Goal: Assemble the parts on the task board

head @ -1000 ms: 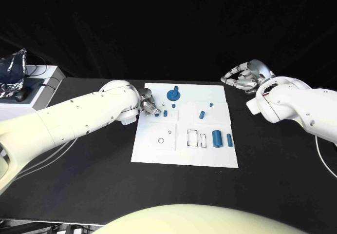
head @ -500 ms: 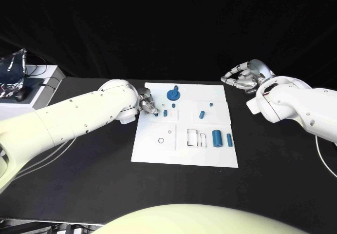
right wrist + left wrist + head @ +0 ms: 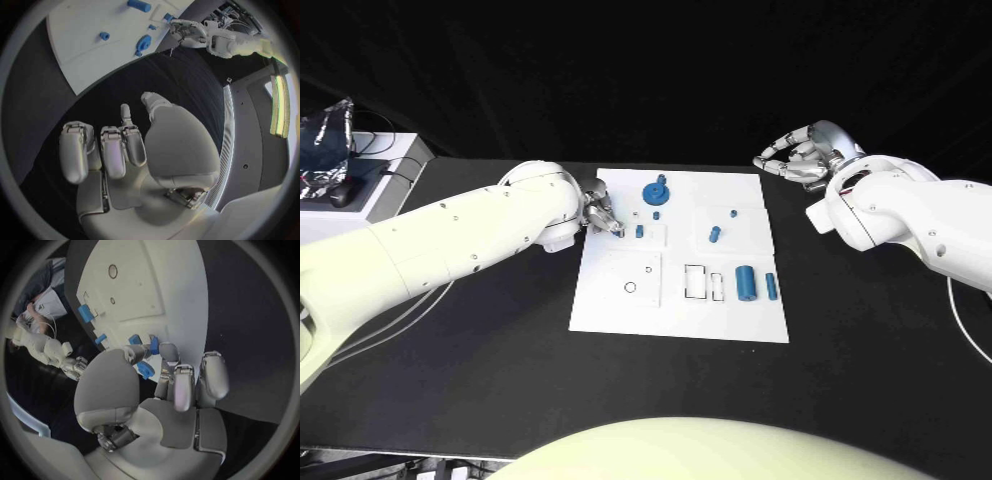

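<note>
White board: the task board (image 3: 678,300) lies mid-desk, long side running from 12 to 6 o'clock.
Left hand: the left hand (image 3: 603,216) sits at the board's 9 o'clock edge, fingers (image 3: 167,356) pinched on a small blue part (image 3: 152,345).
Right hand: the right hand (image 3: 800,157) hovers off the board's 1 o'clock corner over the black desk (image 3: 473,370), fingers curled in, holding nothing.
Progress: early, I judge; a blue knob (image 3: 656,192) stands near 12 o'clock, while two blue cylinders (image 3: 746,284) lie loose at 4 o'clock and the outlined slots (image 3: 695,282) stay unfilled.
Writing: none readable.
</note>
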Tool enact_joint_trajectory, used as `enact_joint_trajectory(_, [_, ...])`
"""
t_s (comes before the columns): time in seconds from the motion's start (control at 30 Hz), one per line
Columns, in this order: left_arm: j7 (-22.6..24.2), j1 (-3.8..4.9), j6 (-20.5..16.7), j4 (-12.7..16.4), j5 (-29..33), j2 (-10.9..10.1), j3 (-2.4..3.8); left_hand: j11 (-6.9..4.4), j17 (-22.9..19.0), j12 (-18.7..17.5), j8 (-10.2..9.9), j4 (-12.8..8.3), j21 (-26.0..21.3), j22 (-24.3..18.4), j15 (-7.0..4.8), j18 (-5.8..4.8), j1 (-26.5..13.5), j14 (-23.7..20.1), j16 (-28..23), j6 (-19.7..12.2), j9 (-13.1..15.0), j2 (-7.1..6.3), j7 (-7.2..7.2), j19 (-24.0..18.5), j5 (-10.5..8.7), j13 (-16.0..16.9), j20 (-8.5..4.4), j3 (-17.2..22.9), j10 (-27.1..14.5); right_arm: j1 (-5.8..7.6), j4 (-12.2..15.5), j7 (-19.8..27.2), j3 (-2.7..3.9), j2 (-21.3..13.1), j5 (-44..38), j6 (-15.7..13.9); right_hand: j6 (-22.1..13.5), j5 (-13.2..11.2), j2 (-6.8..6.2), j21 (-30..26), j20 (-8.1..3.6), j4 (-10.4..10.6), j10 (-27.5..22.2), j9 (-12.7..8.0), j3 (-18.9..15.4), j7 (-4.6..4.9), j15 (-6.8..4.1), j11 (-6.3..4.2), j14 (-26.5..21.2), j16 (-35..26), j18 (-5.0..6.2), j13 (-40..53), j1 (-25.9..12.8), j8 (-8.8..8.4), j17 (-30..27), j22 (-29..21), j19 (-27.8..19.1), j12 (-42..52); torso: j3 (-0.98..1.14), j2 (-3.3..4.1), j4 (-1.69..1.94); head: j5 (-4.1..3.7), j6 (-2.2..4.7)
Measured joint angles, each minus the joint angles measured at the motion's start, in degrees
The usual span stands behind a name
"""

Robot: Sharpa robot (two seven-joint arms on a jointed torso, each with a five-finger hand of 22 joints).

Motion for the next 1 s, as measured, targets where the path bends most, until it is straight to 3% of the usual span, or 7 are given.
enact_joint_trajectory(0.4, [-0.15,0.04,0.27,-0.22,0.1,0.16,0.01,0.02,0.0,-0.01,-0.16,0.17,0.0,0.0,0.0,0.0,-0.79,0.0,0.0,-0.17,0.12,0.72,-0.17,0.0,-0.12,-0.11,0.0,0.17,0.01,0.0,-0.02,0.0,0.0,0.0,-0.03,0.03,0.0,0.0,0.0,0.0,0.0,0.0,0.0,0.2,0.0,0.0,0.0,0.0,0.0,-0.22,0.0,0.05,0.0,0.0,0.0,-0.01,0.0,0.0,0.04,0.02,-0.05,-0.03,-0.16])
enact_joint_trajectory(0.53, [-0.23,0.02,0.22,-0.24,0.21,0.16,0.01,-0.01,0.0,-0.01,-0.16,0.1,0.0,-0.01,0.0,0.0,-2.01,0.0,0.0,-0.17,0.12,0.1,-0.17,0.0,-0.17,-0.19,0.0,0.24,0.04,0.0,-0.02,0.0,0.0,0.02,-0.04,0.04,0.0,0.0,0.0,0.0,0.0,0.0,0.0,0.2,0.0,0.0,0.0,0.0,0.0,-0.22,0.0,0.04,0.0,0.0,0.0,-0.01,0.0,0.0,0.08,-0.01,-0.04,-0.06,-0.18])
enact_joint_trajectory(0.57, [-0.24,0.01,0.17,-0.24,0.26,0.16,0.02,-0.03,0.0,-0.01,-0.16,-1.97,0.0,-0.01,0.0,-0.01,-2.38,0.0,0.0,-0.17,0.21,-0.26,-0.17,0.0,-0.32,-0.19,0.0,2.31,0.07,0.0,-0.03,0.0,0.0,0.02,-0.04,0.04,0.0,0.0,0.0,0.0,0.0,0.0,0.0,0.2,0.0,0.0,0.0,0.0,0.0,-0.22,0.0,0.04,0.0,0.0,0.0,-0.01,0.0,0.0,0.08,-0.01,-0.04,-0.06,-0.18])
enact_joint_trajectory(1.0, [-0.37,-0.05,-0.29,-0.13,0.56,0.23,0.0,-0.14,0.0,-0.02,-0.13,-1.97,0.0,-0.01,0.0,0.0,-2.61,0.0,0.0,-0.17,0.27,-0.49,-0.17,0.0,-0.35,-0.19,0.0,2.31,0.34,0.0,-0.06,0.0,0.0,0.06,-0.08,0.07,0.0,0.0,0.0,0.0,0.0,0.0,0.0,0.2,0.0,0.0,0.0,0.0,0.0,-0.22,0.0,0.03,0.0,0.0,0.0,-0.01,0.0,0.0,0.05,-0.03,-0.06,-0.02,-0.06])
